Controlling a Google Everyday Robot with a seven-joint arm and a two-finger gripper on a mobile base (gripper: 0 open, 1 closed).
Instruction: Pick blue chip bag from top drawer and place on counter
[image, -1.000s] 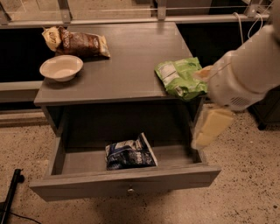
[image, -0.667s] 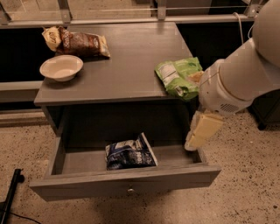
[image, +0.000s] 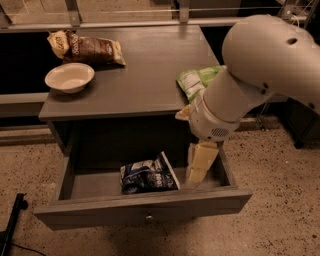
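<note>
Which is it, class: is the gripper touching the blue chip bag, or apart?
Apart. The camera view shows the gripper low in the top drawer, beside the blue chip bag, with a strip of drawer floor between them.

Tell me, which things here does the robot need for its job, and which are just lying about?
Needed: crinkled navy-blue chip bag; open grey wooden top drawer holding it; dark grey wooden counter; cream gripper, inside the drawer beside the bag.
Lying about: green bag, brown bag, pale round bowl, all on the counter.
</note>
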